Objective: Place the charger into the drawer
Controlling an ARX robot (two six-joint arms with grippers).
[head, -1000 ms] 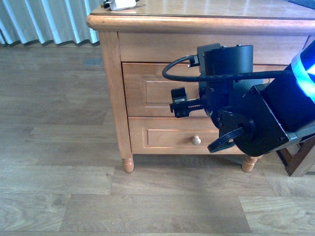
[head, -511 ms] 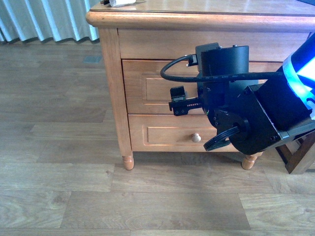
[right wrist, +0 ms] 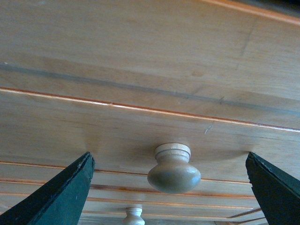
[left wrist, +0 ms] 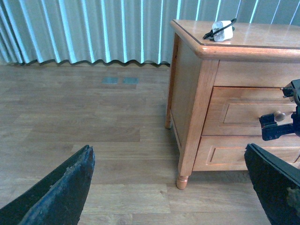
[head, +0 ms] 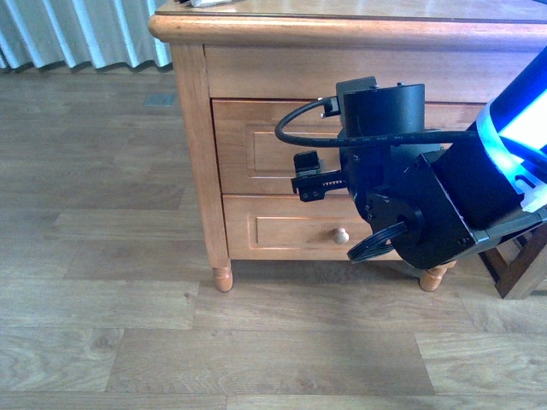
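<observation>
The charger (left wrist: pixel 221 31), a white block with a looped black cable, lies on top of the wooden cabinet (left wrist: pixel 197 93); in the front view only its edge (head: pixel 205 2) shows. The upper drawer (head: pixel 256 154) is closed. In the right wrist view its round pale knob (right wrist: pixel 174 171) sits between the fingers of my open right gripper (right wrist: pixel 168 157), neither finger touching it. The front view has my right arm (head: pixel 402 188) covering that knob. My left gripper (left wrist: pixel 168 150) hangs open above the floor, left of the cabinet, holding nothing.
The lower drawer (head: pixel 291 231), with its own knob (head: pixel 341 235), is shut beneath the upper one. Wood plank floor (head: pixel 128 325) spreads in front and to the left. Pale curtains (left wrist: pixel 93 33) hang behind. A dark chair leg (head: pixel 517 273) stands at the right.
My right arm has shifted slightly left and nearer the upper drawer front. The cabinet top has slid upward in the front view, leaving the charger almost out of frame.
</observation>
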